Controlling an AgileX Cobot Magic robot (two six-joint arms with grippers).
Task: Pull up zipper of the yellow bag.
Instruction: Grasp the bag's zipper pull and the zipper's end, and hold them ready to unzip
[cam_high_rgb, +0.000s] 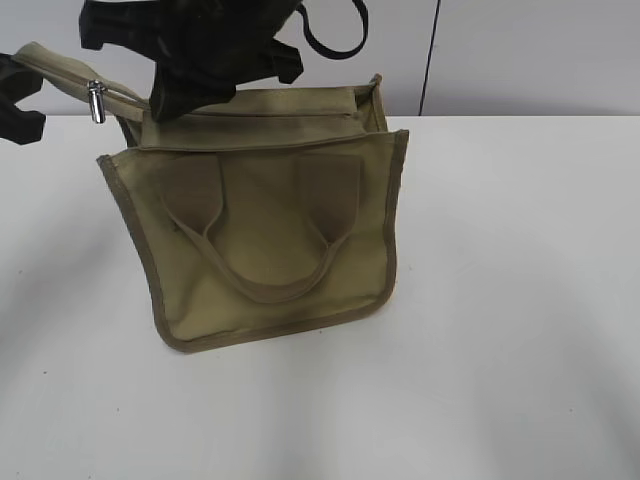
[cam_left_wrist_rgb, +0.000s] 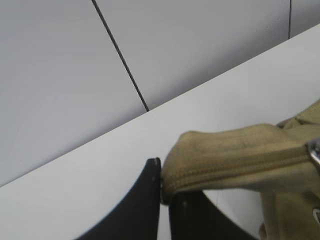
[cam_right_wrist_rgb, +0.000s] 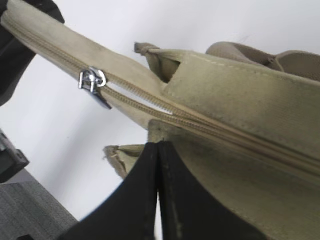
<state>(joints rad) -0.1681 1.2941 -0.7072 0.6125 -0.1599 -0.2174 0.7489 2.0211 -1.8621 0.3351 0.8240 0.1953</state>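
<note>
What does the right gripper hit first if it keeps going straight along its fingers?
The right gripper is shut but empty, short of the yellow bag fabric, just below the zipper line. Straight on means that fabric; depth unclear.

- The table (cam_high_rgb: 520, 330) is white and smooth, and runs back to a pale grey wall.
- The bag (cam_high_rgb: 270, 240) is the only thing resting on the table, toward its back edge and left of the middle.
- The bag leans with its front panel facing forward, its bound bottom edge down on the table and one handle hanging flat against the panel.
- To the bag's right and in front of it, only soft shadows show on the table.
</note>
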